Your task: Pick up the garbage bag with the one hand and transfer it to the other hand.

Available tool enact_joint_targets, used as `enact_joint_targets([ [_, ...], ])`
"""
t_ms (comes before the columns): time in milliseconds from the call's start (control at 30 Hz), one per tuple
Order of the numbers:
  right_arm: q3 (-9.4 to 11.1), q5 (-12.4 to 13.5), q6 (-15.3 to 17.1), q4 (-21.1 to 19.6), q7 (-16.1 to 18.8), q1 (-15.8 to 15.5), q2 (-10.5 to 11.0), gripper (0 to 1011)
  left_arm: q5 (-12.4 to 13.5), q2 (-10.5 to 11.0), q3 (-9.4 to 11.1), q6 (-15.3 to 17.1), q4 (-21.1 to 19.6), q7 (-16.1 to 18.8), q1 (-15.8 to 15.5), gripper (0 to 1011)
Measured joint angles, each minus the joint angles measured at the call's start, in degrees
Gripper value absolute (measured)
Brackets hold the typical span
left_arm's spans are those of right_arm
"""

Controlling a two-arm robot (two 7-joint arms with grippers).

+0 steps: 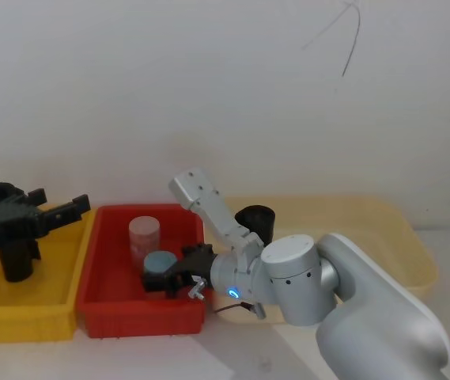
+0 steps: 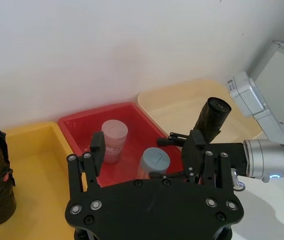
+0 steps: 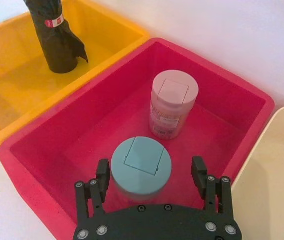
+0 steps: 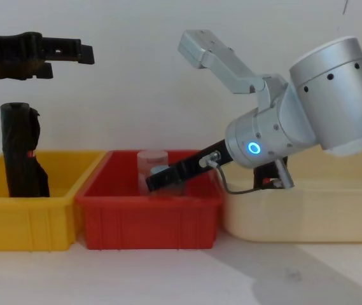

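The garbage bag stands upright in the yellow bin, free of both grippers. The left gripper hangs above the bin, its jaws spread and pointing toward three o'clock; the bag sits below them, near seven o'clock. The right gripper reaches down into the red bin, jaws spread either side of the blue-lidded jar, seemingly not touching it. The bag is well apart from those jaws, toward ten o'clock in the head view.
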Motion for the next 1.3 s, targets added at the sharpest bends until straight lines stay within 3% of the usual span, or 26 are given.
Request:
enact_joint_targets([
  [167, 0.28, 0.01, 0.06, 0.22, 0.47, -0.11, -0.13, 965, 0.0, 0.0, 0.0, 0.0, 0.0, 0.0, 0.0, 1000],
  [567, 1.58, 0.77, -0.54, 1.05, 1.29, -0.35, -1.19, 667, 0.0, 0.0, 0.0, 0.0, 0.0, 0.0, 0.0, 1001],
  [967, 3.34, 1.19, -1.47, 1.12, 0.68, -0.46, -2.23, 664, 0.0, 0.0, 0.0, 0.0, 0.0, 0.0, 0.0, 1001],
  [1300, 6.36, 1.21, -2.69, -1.69, -1.65, 0.43, -2.0, 664, 0.0, 0.0, 0.0, 0.0, 0.0, 0.0, 0.0, 1000],
])
